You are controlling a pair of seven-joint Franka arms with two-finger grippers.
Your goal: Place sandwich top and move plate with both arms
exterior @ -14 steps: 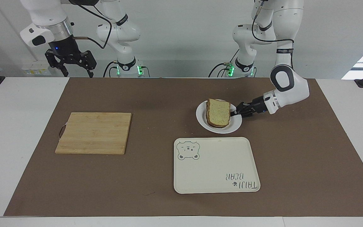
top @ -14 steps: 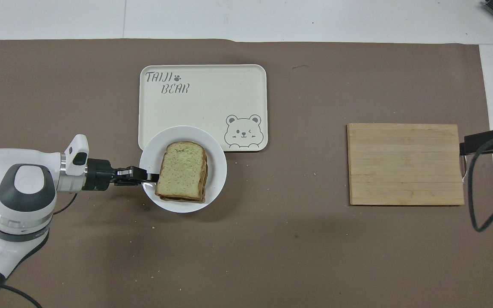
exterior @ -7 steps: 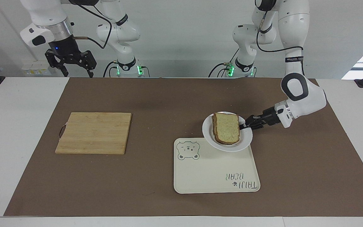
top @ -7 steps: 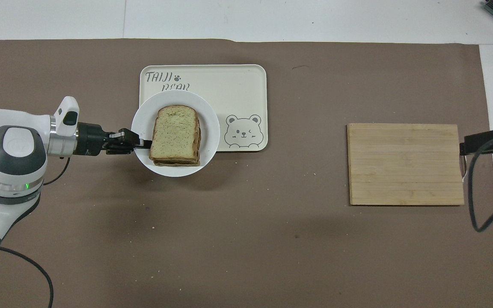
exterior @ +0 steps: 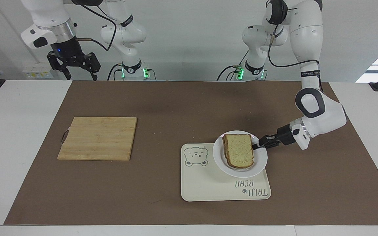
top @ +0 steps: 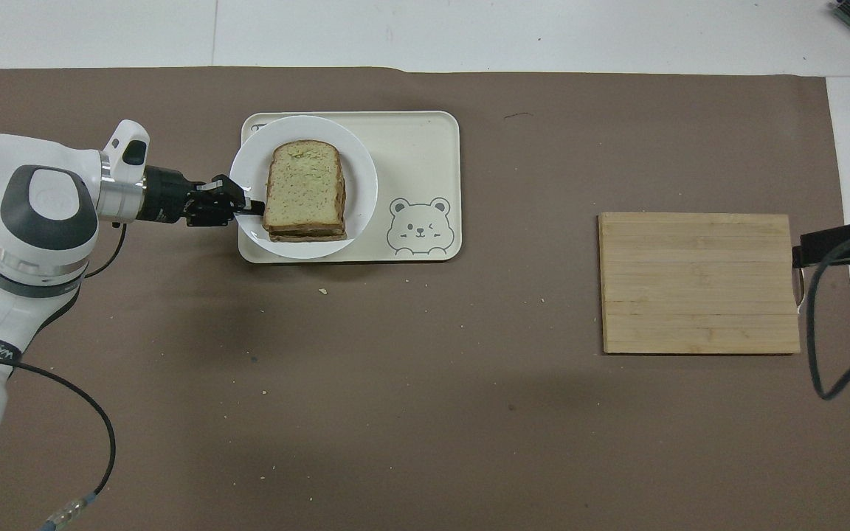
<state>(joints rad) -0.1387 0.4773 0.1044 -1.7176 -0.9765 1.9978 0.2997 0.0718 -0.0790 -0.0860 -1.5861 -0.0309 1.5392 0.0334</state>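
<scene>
The small white plate [exterior: 258, 160] [top: 362, 184] is over the cream tray [exterior: 208, 186] [top: 425, 147], at the tray's end toward the left arm. The sandwich top [exterior: 239, 150] [top: 303, 184], a pale speckled slice with brown crust, lies on the stacked sandwich on the plate. My left gripper [exterior: 258, 146] [top: 244, 206] is shut on the plate's rim at the side toward the left arm. I cannot tell whether the plate rests on the tray or hangs just above it. My right gripper [exterior: 74, 70] waits raised and open at the right arm's end of the table.
A wooden cutting board [exterior: 98, 137] [top: 698, 284] lies on the brown mat toward the right arm's end. The tray has a bear drawing [exterior: 195, 156] [top: 417, 227] beside the plate. Crumbs dot the mat.
My left gripper has carried the plate with the sandwich away from the robots, from the mat to over the tray. The right arm has not moved.
</scene>
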